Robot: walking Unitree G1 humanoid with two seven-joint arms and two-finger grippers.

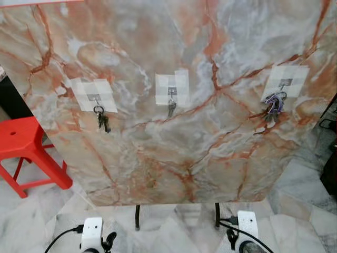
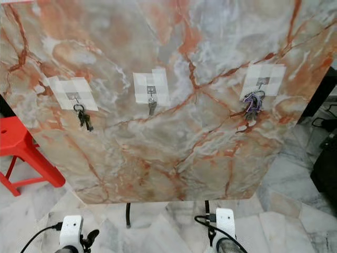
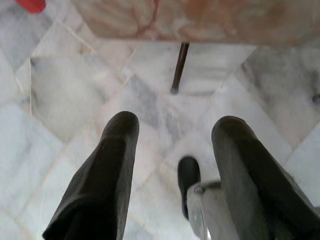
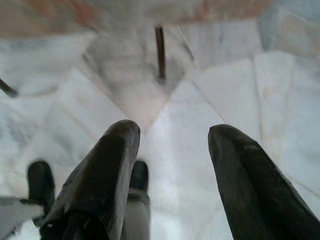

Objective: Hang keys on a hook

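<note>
Robot is standing in front of a marble-patterned board (image 1: pixel 174 158) propped upright on thin dark legs (image 1: pixel 137 217) over a marble tile floor (image 1: pixel 295 221). Three hooks are sitting on taped white patches across the board: the left hook (image 1: pixel 95 98) is carrying a dark set of keys (image 1: pixel 102 120), the middle hook (image 1: pixel 171 91) a single silvery key (image 1: pixel 171 108), the right hook (image 1: pixel 285 83) a bunch with purple loops (image 1: pixel 274 105). Both arms are hanging low near the floor. The left hand (image 3: pixel 172 145) is showing its fingers spread apart with nothing between them; the right hand (image 4: pixel 172 150) is likewise spread and empty. A red stool (image 1: pixel 26 153) is standing off to the left of the board. Judging by this, every hook is already loaded, so the hanging step looks finished or between rounds. Any next move would call for first getting a fresh set of keys into a hand, then raising that arm to hook height.
</note>
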